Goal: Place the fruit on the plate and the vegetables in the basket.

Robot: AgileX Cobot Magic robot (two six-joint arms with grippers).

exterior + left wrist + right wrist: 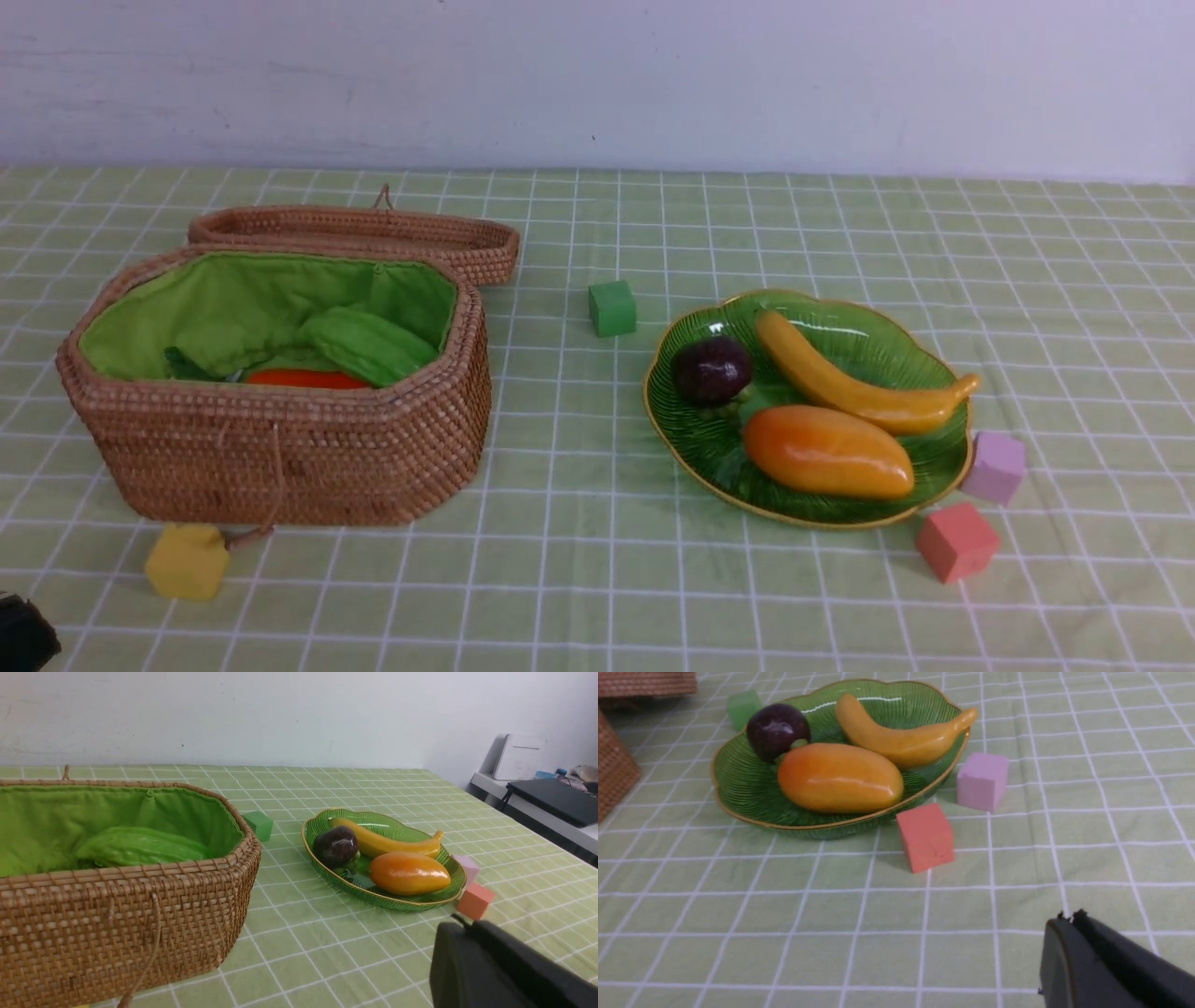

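Observation:
The green glass plate (924,369) right of centre holds the banana (854,383), the mango (826,451) and the mangosteen (711,370). At the left stands the open wicker basket (280,448); inside it lie the light green gourd (369,343) and the orange carrot (303,378). The eggplant is hidden. My left gripper (465,926) is shut and empty, well short of the plate (423,835). My right gripper (1069,917) is shut and empty too, over bare cloth near the plate (738,788). Only a dark corner of the left arm (23,635) shows in the front view.
The basket's lid (355,233) lies behind it. Foam cubes sit around: green (611,308) between basket and plate, purple (994,467) and red (957,541) by the plate's near right rim, yellow (187,560) in front of the basket. A side table (537,798) stands off to the right.

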